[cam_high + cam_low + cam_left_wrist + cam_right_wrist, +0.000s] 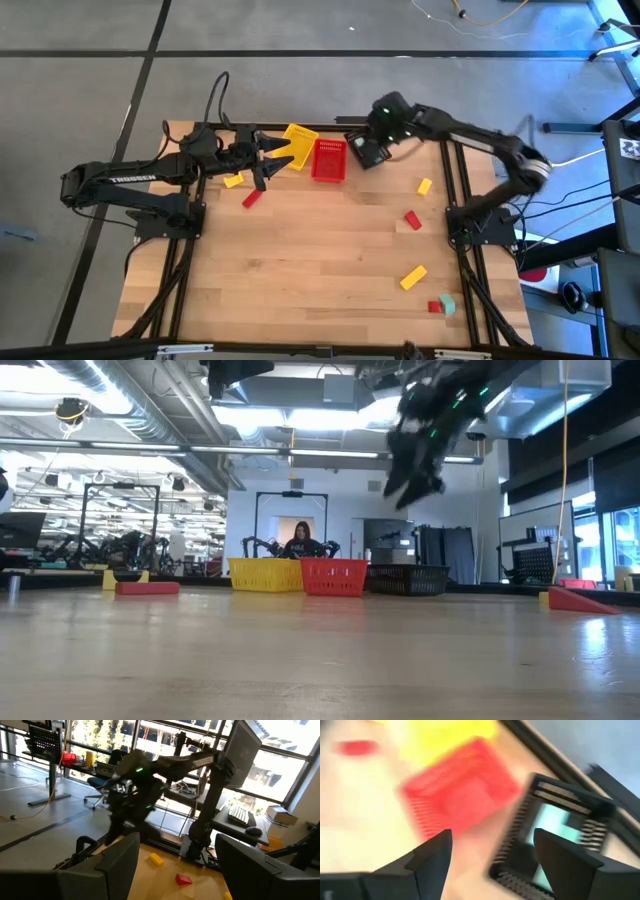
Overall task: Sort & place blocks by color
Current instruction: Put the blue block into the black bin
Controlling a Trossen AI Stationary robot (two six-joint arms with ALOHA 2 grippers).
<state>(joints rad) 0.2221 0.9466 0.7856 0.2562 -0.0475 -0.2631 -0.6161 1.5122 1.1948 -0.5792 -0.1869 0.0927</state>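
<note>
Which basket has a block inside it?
The black basket, beside the red basket: a teal block lies inside it. The red one looks empty; the yellow basket is unclear.

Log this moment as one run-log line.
right gripper: open, above black slatted basket, teal block inside | left gripper: open, beside yellow slatted basket

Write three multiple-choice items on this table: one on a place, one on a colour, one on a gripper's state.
1. Which basket stands between the other two?
A yellow
B red
C black

2. What colour shows inside the black basket?
A teal
B red
C yellow

3. The right gripper is:
A shut on a block
B open and empty
C out of view

Answers:
1 B: the red basket sits between the yellow basket and the black one.
2 A: teal pieces lie inside it.
3 B: its fingers stand apart with nothing between them.
</note>
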